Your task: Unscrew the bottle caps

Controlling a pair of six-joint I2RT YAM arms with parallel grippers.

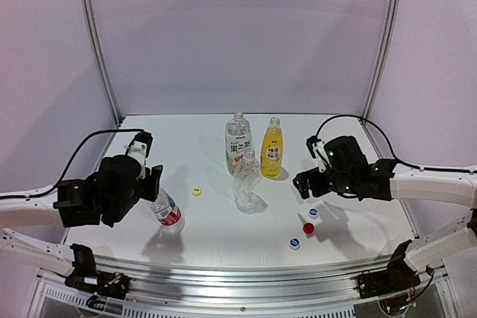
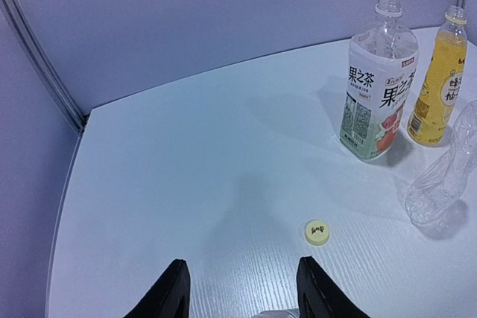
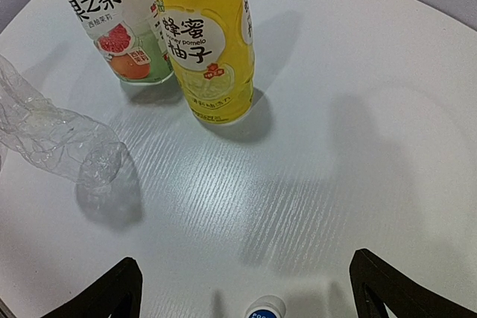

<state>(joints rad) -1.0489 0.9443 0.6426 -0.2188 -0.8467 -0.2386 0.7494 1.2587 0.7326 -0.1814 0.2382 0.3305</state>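
Hovering over the near-left part of the white surface [image 1: 223, 240], the left fingers [image 2: 170, 296] stand partly spread. Only a sliver of clear plastic shows between them at the bottom edge of the wrist view. The sliver is narrower than the gap, and the fingers do not look closed on it. In the top view the red-label bottle [image 1: 170, 215] stands tilted just below that arm's wrist, its mouth hidden.

The right fingers [image 3: 112, 292] are spread as wide as they go, with nothing between them. They hang over bare surface at right-centre. One blue-and-white cap [image 3: 266, 308] lies on the surface below the gap, at the frame's lower edge.

Caps, all loose on the surface:
- The yellow cap [image 1: 196, 191] lies alone, between the red-label bottle and the middle group of bottles.
- The red cap [image 1: 308, 228] lies near the right fingers, with that first blue-and-white cap just behind it.
- The second blue-and-white cap [image 1: 294, 243] lies nearer the front edge.

Bottles, mid-surface:
- The fruit-label bottle [image 1: 238, 143] is upright, its mouth open.
- The yellow bottle [image 1: 273, 150] stands upright just to its right, also uncapped.
- The plain clear bottle [image 1: 246, 180] is crumpled and leaning, in front of those two.
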